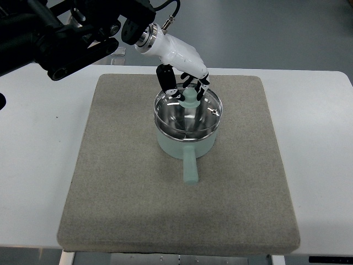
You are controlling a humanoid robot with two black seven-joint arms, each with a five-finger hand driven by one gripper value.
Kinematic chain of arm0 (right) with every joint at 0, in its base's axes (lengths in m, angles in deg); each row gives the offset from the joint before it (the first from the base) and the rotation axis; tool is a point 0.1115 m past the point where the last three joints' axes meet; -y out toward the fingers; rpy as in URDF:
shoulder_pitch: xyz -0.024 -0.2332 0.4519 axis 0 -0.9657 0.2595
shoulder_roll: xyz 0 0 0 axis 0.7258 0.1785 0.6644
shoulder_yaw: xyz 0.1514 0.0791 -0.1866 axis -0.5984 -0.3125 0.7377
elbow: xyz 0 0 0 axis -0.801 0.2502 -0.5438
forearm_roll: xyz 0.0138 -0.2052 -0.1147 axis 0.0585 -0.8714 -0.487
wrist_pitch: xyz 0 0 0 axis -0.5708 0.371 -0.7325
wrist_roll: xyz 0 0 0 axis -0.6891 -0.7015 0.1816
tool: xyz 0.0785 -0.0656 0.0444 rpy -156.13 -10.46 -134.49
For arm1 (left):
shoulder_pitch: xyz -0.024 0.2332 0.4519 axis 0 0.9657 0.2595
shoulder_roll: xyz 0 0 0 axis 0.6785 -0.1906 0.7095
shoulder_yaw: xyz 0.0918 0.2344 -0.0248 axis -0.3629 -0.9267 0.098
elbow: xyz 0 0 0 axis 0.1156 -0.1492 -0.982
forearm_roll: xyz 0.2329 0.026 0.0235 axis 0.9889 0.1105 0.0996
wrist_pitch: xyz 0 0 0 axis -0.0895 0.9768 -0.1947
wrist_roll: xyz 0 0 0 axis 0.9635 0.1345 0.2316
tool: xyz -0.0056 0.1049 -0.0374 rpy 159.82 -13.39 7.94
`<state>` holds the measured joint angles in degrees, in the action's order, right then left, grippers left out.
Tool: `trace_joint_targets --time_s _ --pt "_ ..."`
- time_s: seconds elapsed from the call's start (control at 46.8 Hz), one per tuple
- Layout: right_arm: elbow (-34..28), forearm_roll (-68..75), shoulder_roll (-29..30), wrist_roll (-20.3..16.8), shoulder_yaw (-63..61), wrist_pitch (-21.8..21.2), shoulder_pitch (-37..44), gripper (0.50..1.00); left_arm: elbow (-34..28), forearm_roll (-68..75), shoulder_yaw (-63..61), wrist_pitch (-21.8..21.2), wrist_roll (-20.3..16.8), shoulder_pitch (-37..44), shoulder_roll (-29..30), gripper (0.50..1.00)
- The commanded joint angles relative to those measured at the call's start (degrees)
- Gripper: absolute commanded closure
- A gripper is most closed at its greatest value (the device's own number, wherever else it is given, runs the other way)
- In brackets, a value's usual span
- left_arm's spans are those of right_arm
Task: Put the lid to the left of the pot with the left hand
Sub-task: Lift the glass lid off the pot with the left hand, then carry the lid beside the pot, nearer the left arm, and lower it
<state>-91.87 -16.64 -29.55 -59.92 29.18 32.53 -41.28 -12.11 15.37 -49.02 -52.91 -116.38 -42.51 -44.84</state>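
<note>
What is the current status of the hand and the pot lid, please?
Left hand shut on lid knob. Glass lid tilted over mint pot, not yet set down. Grey mat left of pot bare.

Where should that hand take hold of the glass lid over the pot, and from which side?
Probably by the knob standing up at the middle of the lid, coming from above. The lid is flat glass held just above the pot, so the knob is its only raised part. The left hand already has its fingers around it.

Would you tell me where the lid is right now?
In the top view, the lid is held just above the pot at mat centre, its knob gripped by the left hand.
</note>
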Motion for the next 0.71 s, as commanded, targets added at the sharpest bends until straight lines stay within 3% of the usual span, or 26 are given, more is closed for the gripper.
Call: trace_joint_targets --time_s 0.0,0.684 --pt "0.0 0.0 0.0 0.0 0.0 0.02 -0.08 0.579 -0.07 0.0 0.0 0.01 0.01 0.05 0.35 1.0" --pt "0.0 0.0 0.0 0.0 0.0 0.02 0.01 0.579 -10.8 -3.16 0.0 -0.08 0.01 1.19 6.76 1.0"
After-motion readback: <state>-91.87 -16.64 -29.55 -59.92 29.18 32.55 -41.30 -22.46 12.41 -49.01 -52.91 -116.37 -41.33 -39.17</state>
